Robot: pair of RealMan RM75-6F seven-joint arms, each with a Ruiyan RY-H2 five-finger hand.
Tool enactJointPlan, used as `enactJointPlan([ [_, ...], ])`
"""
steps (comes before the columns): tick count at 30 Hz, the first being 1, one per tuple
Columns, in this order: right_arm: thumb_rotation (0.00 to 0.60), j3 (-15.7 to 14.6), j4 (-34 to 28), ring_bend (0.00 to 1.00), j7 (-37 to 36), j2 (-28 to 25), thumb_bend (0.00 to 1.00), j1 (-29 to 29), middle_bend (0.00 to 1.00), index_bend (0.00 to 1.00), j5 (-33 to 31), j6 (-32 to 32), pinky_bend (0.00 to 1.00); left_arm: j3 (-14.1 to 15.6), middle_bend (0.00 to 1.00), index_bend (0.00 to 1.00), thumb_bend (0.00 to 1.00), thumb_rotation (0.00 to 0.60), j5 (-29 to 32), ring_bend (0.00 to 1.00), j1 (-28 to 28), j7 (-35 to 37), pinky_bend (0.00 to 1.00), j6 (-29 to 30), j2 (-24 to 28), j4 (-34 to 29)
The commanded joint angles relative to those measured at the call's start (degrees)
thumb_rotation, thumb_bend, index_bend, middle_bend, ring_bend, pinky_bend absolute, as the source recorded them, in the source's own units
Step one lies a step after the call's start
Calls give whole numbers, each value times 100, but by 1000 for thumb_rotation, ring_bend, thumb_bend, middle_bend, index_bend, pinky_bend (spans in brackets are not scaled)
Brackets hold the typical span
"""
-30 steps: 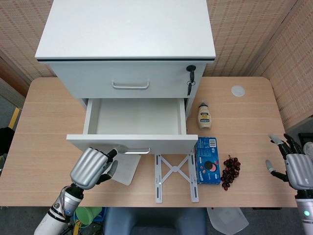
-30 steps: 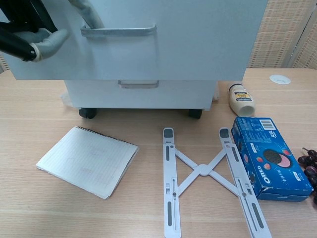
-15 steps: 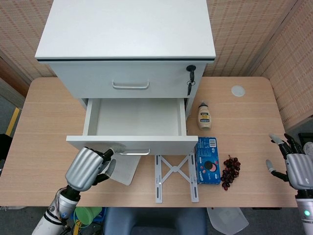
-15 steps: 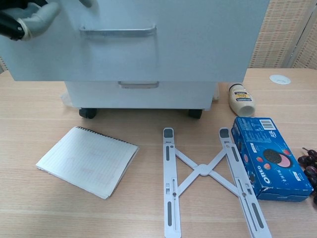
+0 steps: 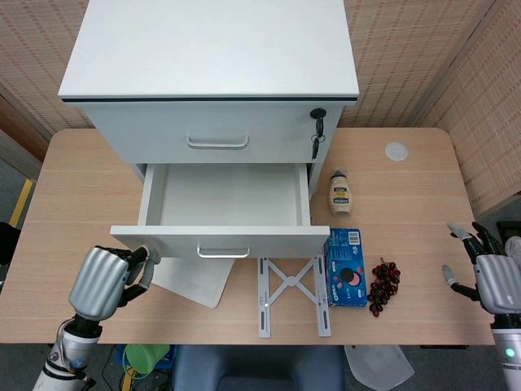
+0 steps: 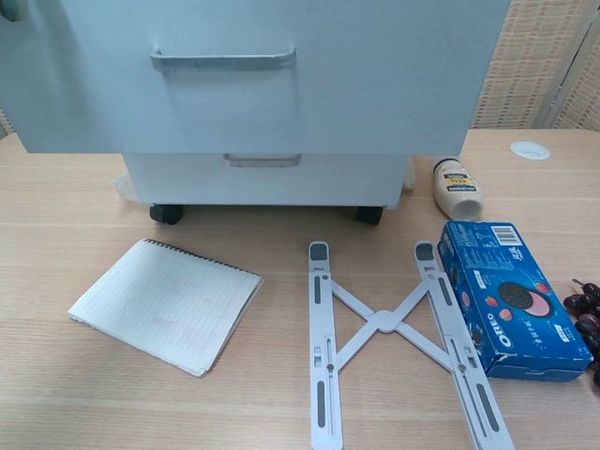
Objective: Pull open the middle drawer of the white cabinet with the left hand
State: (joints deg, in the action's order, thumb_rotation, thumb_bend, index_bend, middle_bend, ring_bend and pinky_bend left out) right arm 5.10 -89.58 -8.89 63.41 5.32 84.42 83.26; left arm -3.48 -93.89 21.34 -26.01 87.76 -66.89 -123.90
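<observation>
On the wooden table (image 5: 73, 163) stands the white cabinet (image 5: 210, 73), its middle drawer (image 5: 221, 213) pulled out and showing a bare interior. The drawer's handle (image 5: 223, 252) sits at the centre of the front panel, apart from the left hand (image 5: 104, 278), which hovers below the panel's left corner with fingers curled in, holding nothing. The right hand (image 5: 491, 273) rests at the table's far right edge, fingers spread. A notebook (image 6: 166, 304) lies under the drawer, beside a folding stand (image 6: 384, 339) and a cookie box (image 6: 512, 297).
</observation>
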Motion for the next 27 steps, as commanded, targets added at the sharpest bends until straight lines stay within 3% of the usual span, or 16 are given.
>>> enactJointPlan([
  [1, 600, 3, -3, 133, 9, -2, 334, 1, 238, 136, -13, -7, 158, 42, 912, 745, 580, 600, -33, 920, -173, 168, 1000, 145, 99, 258],
  [17, 600, 18, -79, 133, 112, 2, 335, 41, 238, 136, -47, -66, 158, 240, 880, 715, 580, 600, 930, 840, -1094, 368, 980, 473, 255, 1513],
  [20, 600, 7, -93, 133, 131, 7, 335, 32, 238, 136, -43, -58, 158, 355, 743, 527, 529, 600, 1355, 692, -1181, 78, 791, 191, 353, 1483],
  [23, 600, -2, -108, 133, 143, 3, 334, 22, 238, 136, -26, -37, 158, 369, 491, 293, 380, 600, 1516, 451, -1212, -180, 514, 100, 348, 1519],
  [27, 600, -6, -129, 133, 154, -9, 334, -2, 238, 136, -8, 16, 158, 327, 304, 174, 303, 600, 1411, 285, -1267, -170, 339, 185, 195, 1663],
])
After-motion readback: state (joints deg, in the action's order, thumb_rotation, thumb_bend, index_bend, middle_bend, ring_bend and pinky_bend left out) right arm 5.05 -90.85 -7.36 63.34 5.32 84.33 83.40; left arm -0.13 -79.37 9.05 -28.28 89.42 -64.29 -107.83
